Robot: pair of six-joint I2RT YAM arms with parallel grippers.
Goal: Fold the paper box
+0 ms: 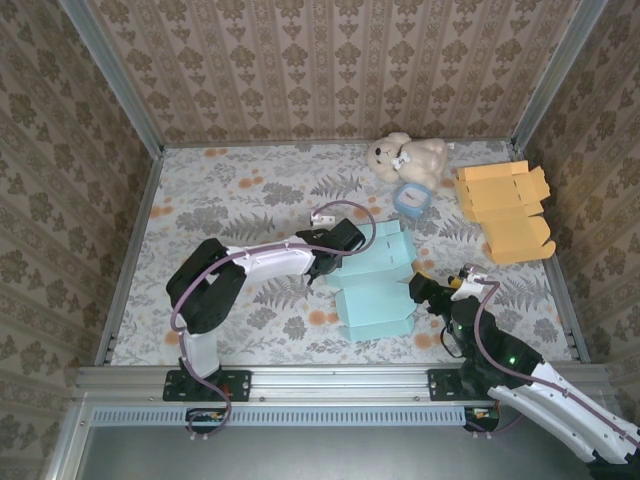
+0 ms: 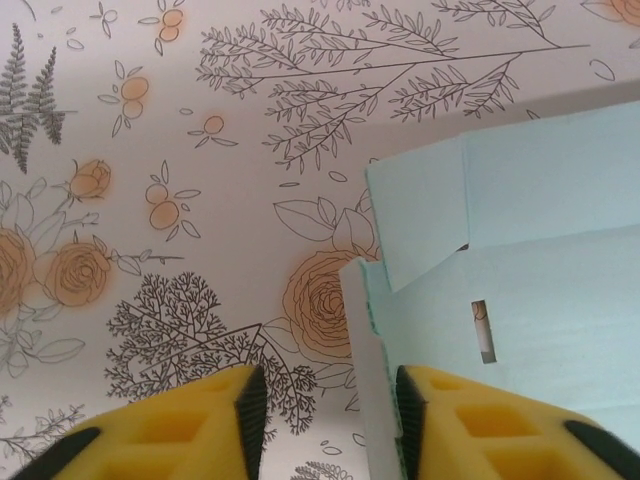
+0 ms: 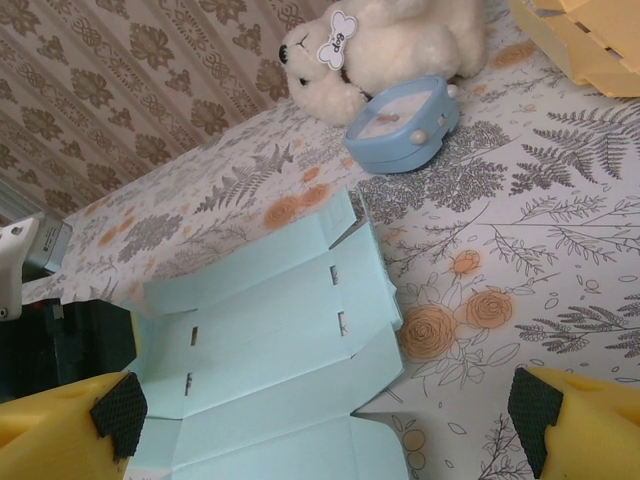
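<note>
The only writing is on a small white bow-shaped tag (image 3: 338, 40) at the neck of the cream plush toy animal (image 3: 410, 35), which lies at the far side of the flowered surface (image 3: 560, 230). The tag carries a few dark letters. In the right wrist view they are too small and blurred to read with certainty. In the top view the same tag (image 1: 403, 155) is only a white spot.

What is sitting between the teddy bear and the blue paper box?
A small blue case sits between the teddy bear and the paper box, close beside the bear. The right wrist view shows it clearly.
</note>
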